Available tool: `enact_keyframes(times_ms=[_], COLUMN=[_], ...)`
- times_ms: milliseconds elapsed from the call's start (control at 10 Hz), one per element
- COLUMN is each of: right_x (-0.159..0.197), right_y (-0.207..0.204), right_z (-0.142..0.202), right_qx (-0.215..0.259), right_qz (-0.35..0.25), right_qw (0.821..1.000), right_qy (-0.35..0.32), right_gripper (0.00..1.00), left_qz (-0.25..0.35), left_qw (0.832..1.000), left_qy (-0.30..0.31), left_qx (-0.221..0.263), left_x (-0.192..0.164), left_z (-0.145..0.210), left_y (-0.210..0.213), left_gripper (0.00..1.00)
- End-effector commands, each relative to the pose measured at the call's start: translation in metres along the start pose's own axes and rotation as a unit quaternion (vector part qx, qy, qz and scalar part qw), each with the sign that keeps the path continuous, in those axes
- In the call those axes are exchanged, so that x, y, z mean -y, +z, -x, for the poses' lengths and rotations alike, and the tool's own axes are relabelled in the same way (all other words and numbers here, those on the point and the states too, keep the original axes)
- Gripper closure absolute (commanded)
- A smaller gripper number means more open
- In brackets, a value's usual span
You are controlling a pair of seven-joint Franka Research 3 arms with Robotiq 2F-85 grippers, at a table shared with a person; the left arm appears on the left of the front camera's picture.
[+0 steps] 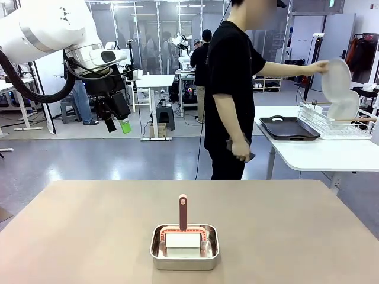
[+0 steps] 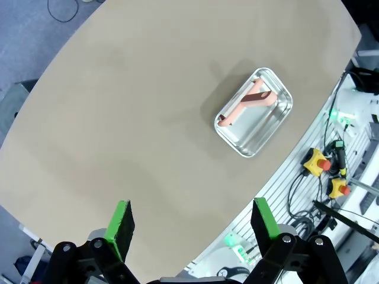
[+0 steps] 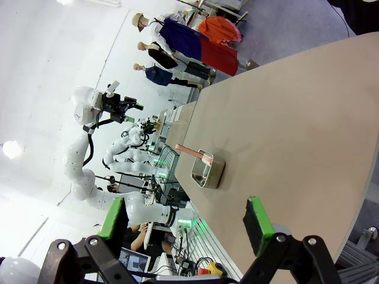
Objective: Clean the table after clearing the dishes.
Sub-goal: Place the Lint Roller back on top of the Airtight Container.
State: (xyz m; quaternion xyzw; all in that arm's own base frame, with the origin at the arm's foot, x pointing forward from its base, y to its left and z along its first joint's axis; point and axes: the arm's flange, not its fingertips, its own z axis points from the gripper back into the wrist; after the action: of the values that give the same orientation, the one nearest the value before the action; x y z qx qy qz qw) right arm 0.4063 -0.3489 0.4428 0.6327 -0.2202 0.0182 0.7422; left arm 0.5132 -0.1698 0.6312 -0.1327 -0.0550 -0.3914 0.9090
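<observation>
Worktop (image 1: 89, 236) stands cleared, so either arm, jaws wide and empty, should grasp the pink brush handle (image 1: 183, 210) upright from the steel pan (image 1: 185, 258).

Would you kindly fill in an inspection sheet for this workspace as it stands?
Surface: matte beige table, bare apart from one pan.
Job's things: person's hand puts round white plate in white wire rack; dark brown tray on white side table.
Cleaning things: small steel pan holding pink-handled tool.
Grippers: left gripper open, raised; right gripper open.
Cables: black hose on left arm.
Surroundings: people standing behind.
</observation>
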Motion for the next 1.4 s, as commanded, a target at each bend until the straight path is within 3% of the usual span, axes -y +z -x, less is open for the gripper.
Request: enact_keyframes(times_ms=[0, 100, 200, 400, 600, 700, 800, 1300], right_x=[-0.003, -0.003, -0.003, -0.003, -0.003, -0.003, -0.003, -0.003], right_y=[-0.002, -0.002, -0.002, -0.002, -0.002, -0.002, -0.002, -0.002], right_z=[0.004, 0.004, 0.004, 0.004, 0.004, 0.004, 0.004, 0.004], right_qx=[-0.001, -0.001, -0.001, -0.001, -0.001, -0.001, -0.001, -0.001], right_qz=[0.005, 0.005, 0.005, 0.005, 0.005, 0.005, 0.005, 0.005], right_qw=[1.000, 1.000, 1.000, 1.000, 1.000, 1.000, 1.000, 1.000], right_qy=[0.005, 0.005, 0.005, 0.005, 0.005, 0.005, 0.005, 0.005], right_gripper=[0.00, 0.00, 0.00, 0.00, 0.00, 0.00, 0.00, 0.00], left_qz=[0.000, 0.045, 0.090, 0.189, 0.239, 0.303, 0.330, 0.454], left_qw=[1.000, 0.998, 0.986, 0.945, 0.906, 0.873, 0.856, 0.793], left_qy=[0.000, 0.038, 0.108, 0.214, 0.266, 0.279, 0.284, 0.274], left_qx=[0.000, 0.030, 0.093, 0.160, 0.228, 0.261, 0.277, 0.301], left_x=[0.000, -0.007, -0.032, -0.089, -0.135, -0.157, -0.177, -0.256], left_z=[0.000, 0.004, 0.022, 0.099, 0.171, 0.208, 0.239, 0.359], left_y=[0.000, 0.018, 0.039, 0.078, 0.094, 0.096, 0.091, 0.028], left_gripper=[0.00, 0.00, 0.00, 0.00, 0.00, 0.00, 0.00, 0.00])
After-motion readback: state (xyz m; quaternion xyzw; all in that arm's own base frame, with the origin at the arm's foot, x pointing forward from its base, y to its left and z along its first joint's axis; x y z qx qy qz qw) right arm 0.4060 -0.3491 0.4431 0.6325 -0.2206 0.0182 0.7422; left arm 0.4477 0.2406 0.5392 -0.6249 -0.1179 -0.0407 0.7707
